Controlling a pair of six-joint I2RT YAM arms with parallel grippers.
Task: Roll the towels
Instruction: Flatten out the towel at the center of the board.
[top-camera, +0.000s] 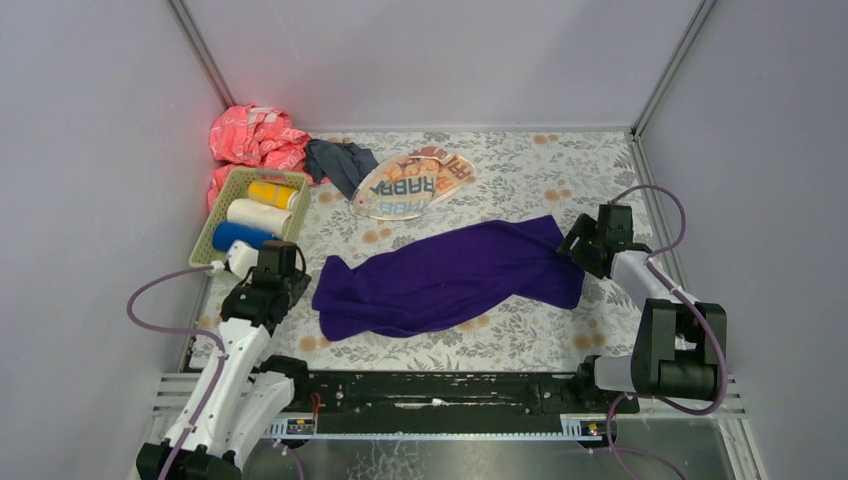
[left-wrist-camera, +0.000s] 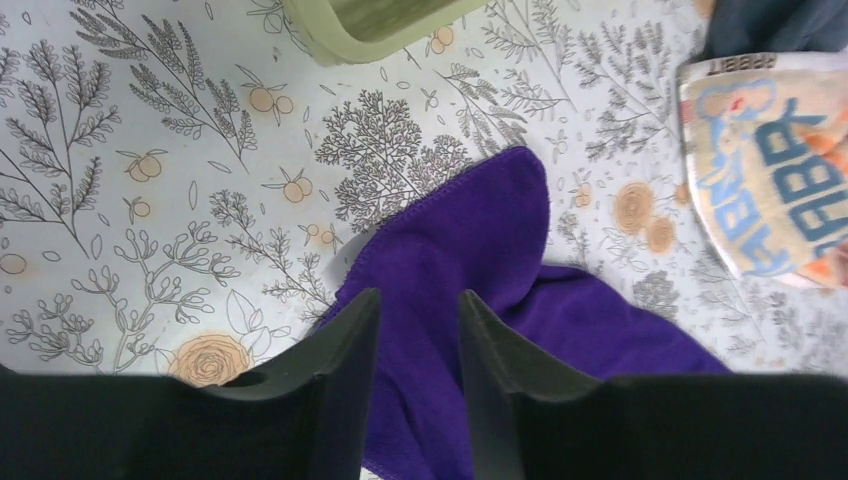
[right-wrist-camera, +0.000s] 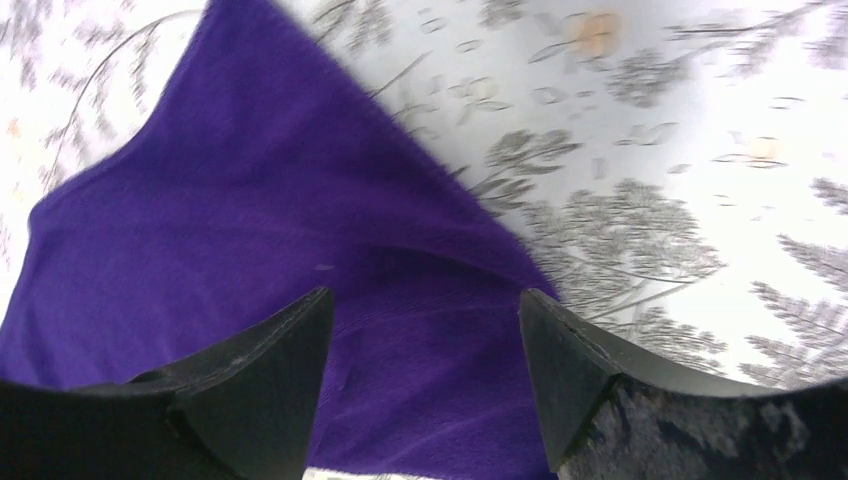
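The purple towel (top-camera: 450, 278) lies crumpled lengthwise across the middle of the floral mat. My left gripper (top-camera: 288, 283) hovers at its left end; in the left wrist view the gripper (left-wrist-camera: 420, 295) has its jaws a little apart, with the purple towel (left-wrist-camera: 470, 230) lying loose beneath. My right gripper (top-camera: 583, 245) is at the towel's right end. There the gripper (right-wrist-camera: 425, 295) stands wide open over the purple cloth (right-wrist-camera: 250, 220). A cream "RABBIT" towel (top-camera: 410, 185) and a dark grey-blue towel (top-camera: 340, 163) lie at the back.
A green basket (top-camera: 215, 225) at the left holds a yellow roll (top-camera: 272, 193), a white roll (top-camera: 257, 215) and a blue roll (top-camera: 240, 236). A pink cloth (top-camera: 255, 135) is bunched in the back left corner. Grey walls close in three sides.
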